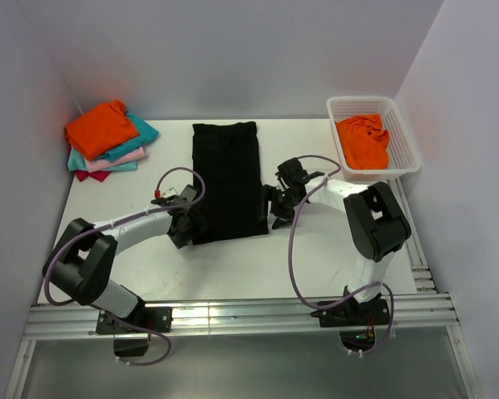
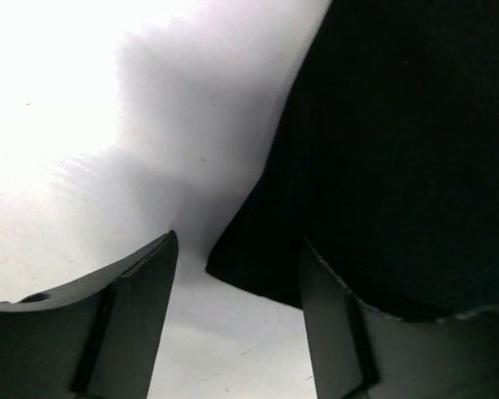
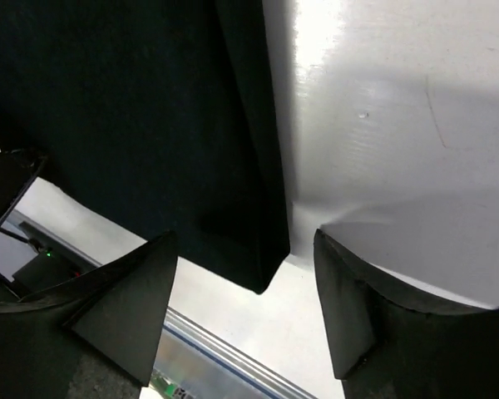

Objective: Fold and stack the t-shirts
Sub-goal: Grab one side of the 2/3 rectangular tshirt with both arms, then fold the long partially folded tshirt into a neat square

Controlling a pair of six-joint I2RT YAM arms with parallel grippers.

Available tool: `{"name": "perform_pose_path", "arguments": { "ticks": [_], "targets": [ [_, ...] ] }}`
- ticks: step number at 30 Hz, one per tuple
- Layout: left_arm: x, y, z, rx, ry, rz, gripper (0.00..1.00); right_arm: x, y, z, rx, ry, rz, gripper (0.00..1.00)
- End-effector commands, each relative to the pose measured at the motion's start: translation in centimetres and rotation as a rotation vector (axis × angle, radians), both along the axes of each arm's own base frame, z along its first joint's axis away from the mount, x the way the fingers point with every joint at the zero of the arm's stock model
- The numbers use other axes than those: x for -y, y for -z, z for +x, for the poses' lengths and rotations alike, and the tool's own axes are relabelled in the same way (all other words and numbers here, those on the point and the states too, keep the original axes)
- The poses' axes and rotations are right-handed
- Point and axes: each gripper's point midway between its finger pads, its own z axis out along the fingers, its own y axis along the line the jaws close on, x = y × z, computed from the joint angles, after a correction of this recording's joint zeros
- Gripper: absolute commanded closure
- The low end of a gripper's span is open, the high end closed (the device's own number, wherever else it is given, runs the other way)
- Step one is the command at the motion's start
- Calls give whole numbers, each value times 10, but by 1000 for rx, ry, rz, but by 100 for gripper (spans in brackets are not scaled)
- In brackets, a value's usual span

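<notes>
Centre of the white table (image 1: 316, 249), and there lies the large black cloth t-shirt (image 1: 226, 179), folded into a long narrow strip running away from the arms, collar end at the far side. Both arms are down at its near end, one to each corner.

The left gripper (image 1: 190, 223) sits at the near-left corner, jaws spread wide. In the left wrist view one finger is over bare table and the other over black cloth, with the shirt's corner poking into the gap between them.

On the other side, the right gripper (image 1: 276, 204) is at the near-right edge, jaws likewise parted and nothing clamped. Its wrist view has the folded corner in the gap and one finger over bare table. Whether any finger actually touches the cloth is hard to say from these angles.

Far left, well apart from the black shirt, sits a stack of folded shirts. The orange t-shirt (image 1: 102, 127) is on top, the teal t-shirt (image 1: 140, 131) under it, then the pink t-shirt (image 1: 125, 158), with the magenta t-shirt (image 1: 87, 175) peeking out at the bottom.

Far right there's a white plastic lattice basket (image 1: 378, 173) with a crumpled orange shirt (image 1: 363, 140) inside. A purple cable (image 1: 289, 249) loops from the right arm over the table, just beside the black shirt's near-right corner. The left arm carries one like it.
</notes>
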Motion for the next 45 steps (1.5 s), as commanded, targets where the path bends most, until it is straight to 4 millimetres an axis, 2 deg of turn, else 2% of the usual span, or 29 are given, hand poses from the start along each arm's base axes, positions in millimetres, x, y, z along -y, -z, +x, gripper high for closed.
{"name": "perform_pose_path", "arguments": {
  "ticks": [1,2,4,5,8,9,10,11,12,13,14,15,18,21,23,24,25,27,28,30,31,33,34,36,38,43,44,45],
  "targets": [
    [10,26,-1,-44,7,-20,35,2,10,5,4,-20,-37,27],
    [11,28,0,-48,13,-22,38,1,10,6,5,-20,-33,33],
    [15,33,2,-54,17,-27,47,-1,12,4,-6,-23,-23,41],
    [17,33,4,-53,26,-27,53,-2,14,3,-12,-23,-17,48],
    [18,38,7,-71,45,-10,59,-3,19,-1,-26,-29,-2,52],
    [20,37,10,-68,48,-12,64,-3,21,-3,-30,-31,-3,53],
    [21,38,11,-72,53,-11,67,-2,22,-3,-31,-32,-4,57],
    [23,37,12,-70,60,-17,72,-1,25,-6,-35,-33,-7,65],
    [25,36,13,-67,63,-23,79,0,26,-7,-35,-34,-7,68],
    [26,34,15,-61,67,-26,82,1,27,-9,-37,-35,-10,74],
    [27,34,15,-60,71,-26,84,3,29,-11,-48,-31,-19,100],
    [27,32,16,-61,77,-28,91,4,31,-12,-47,-29,-28,100],
    [26,27,15,-60,93,-19,99,8,30,-16,-41,-30,-35,100],
    [23,16,9,-53,100,-24,100,15,29,-25,-34,-32,-54,100],
    [24,2,5,-25,102,-56,100,19,22,-30,-18,-30,-55,100],
    [19,2,-4,-40,101,-51,100,23,23,-38,-30,-28,-60,100],
    [20,-10,-7,-16,103,-74,100,24,15,-41,-12,-21,-49,100],
    [16,-12,-22,-31,99,-78,100,30,14,-56,-29,-15,-49,100],
    [12,-20,-30,-30,98,-82,100,31,4,-59,-7,-7,-33,100],
    [8,-23,-46,-37,96,-79,100,37,2,-76,-28,-3,-38,100],
    [7,-32,-56,-26,108,-86,100,37,-10,-78,2,4,-22,100],
    [2,-34,-71,-33,104,-94,100,44,-13,-94,-14,14,-31,100],
    [-2,-42,-81,-25,110,-103,100,47,-22,-101,-1,17,-28,100],
    [-6,-49,-91,-24,101,-119,100,53,-28,-111,-3,32,-32,100],
    [-11,-65,-99,-3,97,-139,100,58,-42,-120,19,41,-28,100],
    [-23,-99,-95,79,86,-125,100,65,-73,-124,76,56,-24,100],
    [-22,-110,-90,106,93,-124,100,64,-83,-118,102,59,-23,100],
    [-25,-113,-87,114,95,-101,100,66,-84,-114,112,61,-41,100]
  ]
}}
